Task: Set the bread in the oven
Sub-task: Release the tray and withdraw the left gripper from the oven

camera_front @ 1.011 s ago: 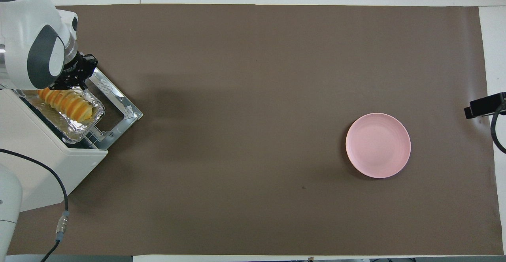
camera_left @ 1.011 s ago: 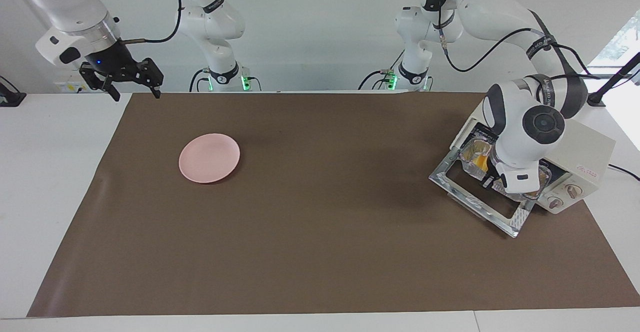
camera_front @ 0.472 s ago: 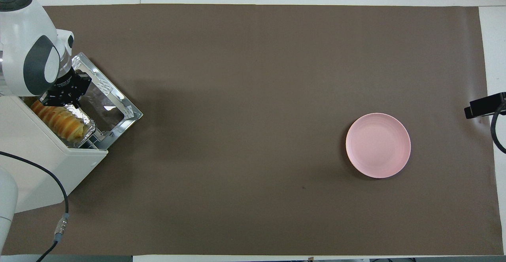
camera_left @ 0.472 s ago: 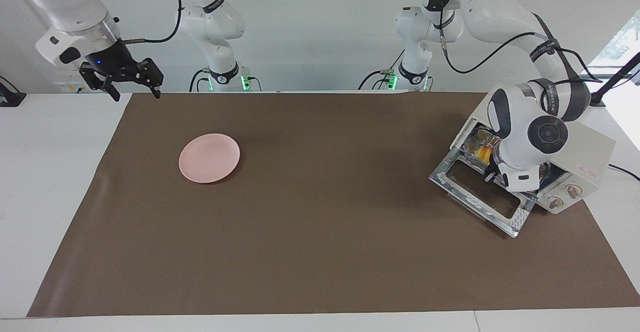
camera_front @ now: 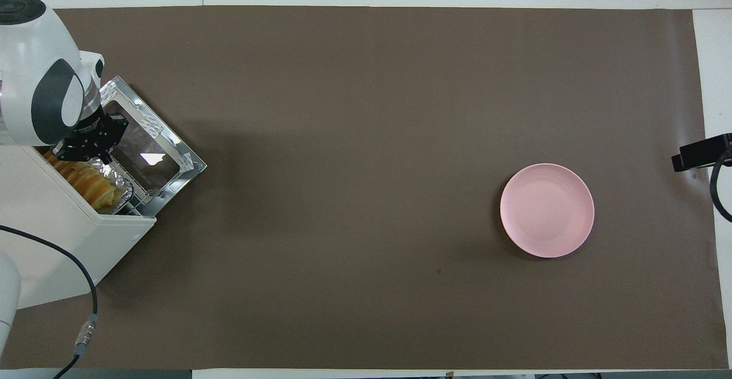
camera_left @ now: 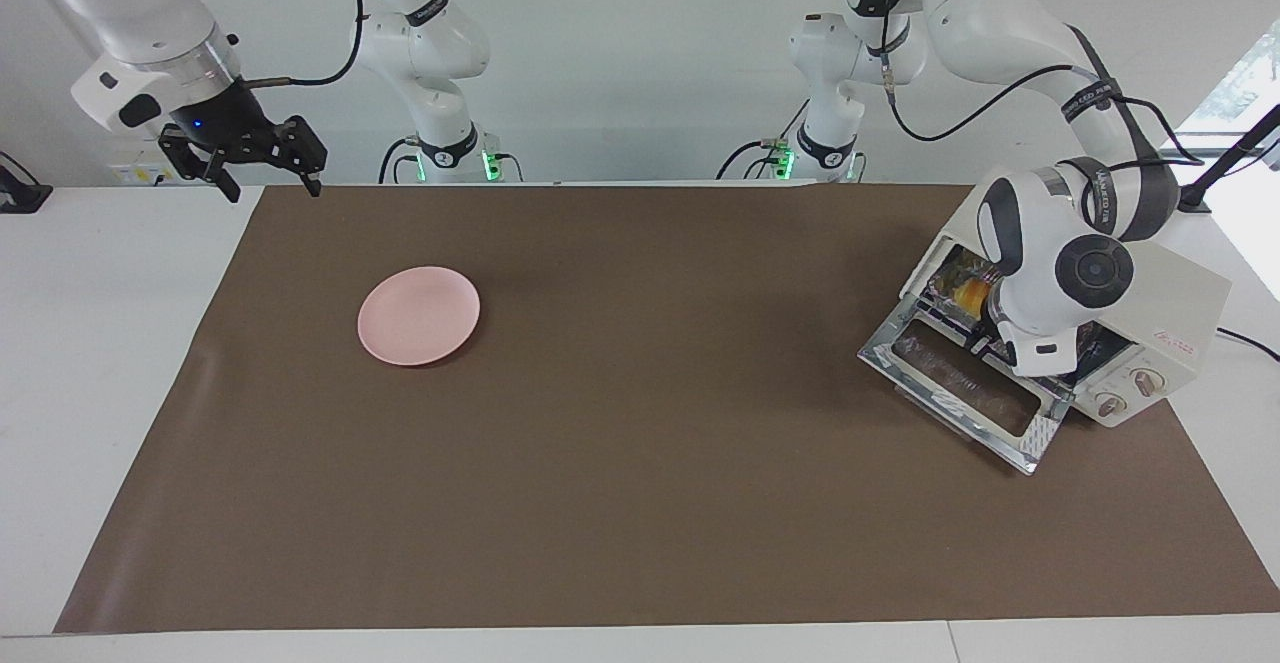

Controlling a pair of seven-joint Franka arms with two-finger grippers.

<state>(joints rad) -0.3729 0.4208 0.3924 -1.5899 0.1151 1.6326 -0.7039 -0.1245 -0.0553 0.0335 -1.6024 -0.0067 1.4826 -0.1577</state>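
Note:
The golden ridged bread (camera_front: 86,178) lies in a crinkled foil tray (camera_front: 118,182) inside the mouth of the cream-white oven (camera_front: 63,242), at the left arm's end of the table. In the facing view the bread (camera_left: 967,293) shows only as a yellow patch inside the oven (camera_left: 1185,293). The glass drop door (camera_front: 151,150) hangs open. My left gripper (camera_front: 83,149) is shut at the tray's outer rim, just over the door's hinge edge. Whether it pinches the rim is hidden by the wrist. My right gripper (camera_left: 272,188) waits open above the middle of the mat's edge at the right arm's end.
A round pink plate (camera_left: 418,315) sits on the brown mat (camera_left: 640,503) toward the right arm's end. The open door (camera_left: 960,383) juts out over the mat. A black cable (camera_front: 86,287) runs from the oven's side.
The left gripper has moved toward the oven, and the foil tray with the bread has slid from over the door deeper into the oven. The right arm has not moved.

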